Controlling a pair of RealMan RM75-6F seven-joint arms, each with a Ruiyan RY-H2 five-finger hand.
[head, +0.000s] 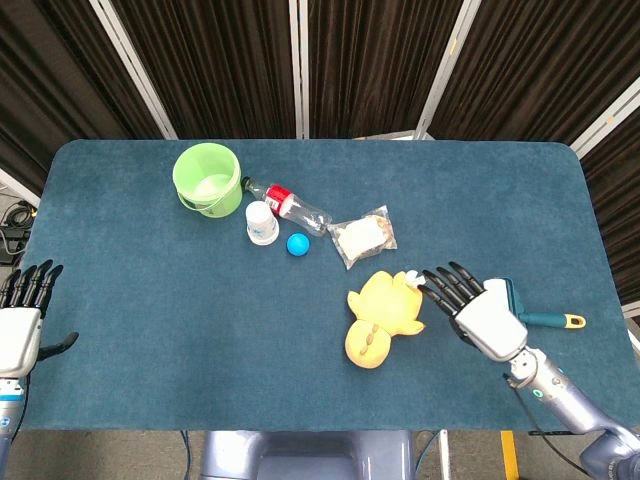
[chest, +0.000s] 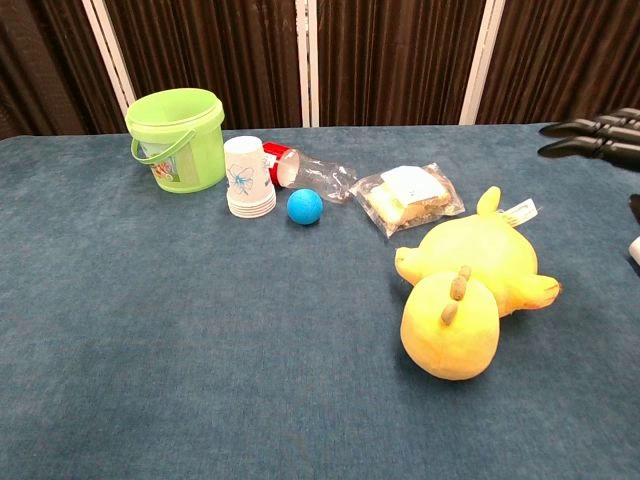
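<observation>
right robot hand (head: 478, 310) raised over the table (head: 140, 300), palm down, fingers (chest: 590, 128) spread apart and holding nothing; fingertips just beside the tail end of the yellow plush toy (head: 382, 315), whether touching it cannot be told. in the chest view only the dark fingertips show at the right edge, above the plush. under and behind the right robot hand lies a lint roller (head: 535, 318), white head mostly hidden by the hand, teal handle with yellow tip pointing toward the right edge of the table. left robot hand (head: 20, 318) at the left edge of the table, off the cloth, fingers extended and apart, thumb out to the side, holding nothing; well apart from all objects. plush lies on its belly, head toward the near edge, white tag at the far end. far left group: green bucket (head: 207, 178) upright with handle down, stack of paper cups (head: 261, 222) just beside it, clear bottle with red label (head: 288, 203) on its side behind the cups, blue ball (head: 297, 244) near the cups. bagged sandwich (head: 363, 238) between the ball and the plush.
</observation>
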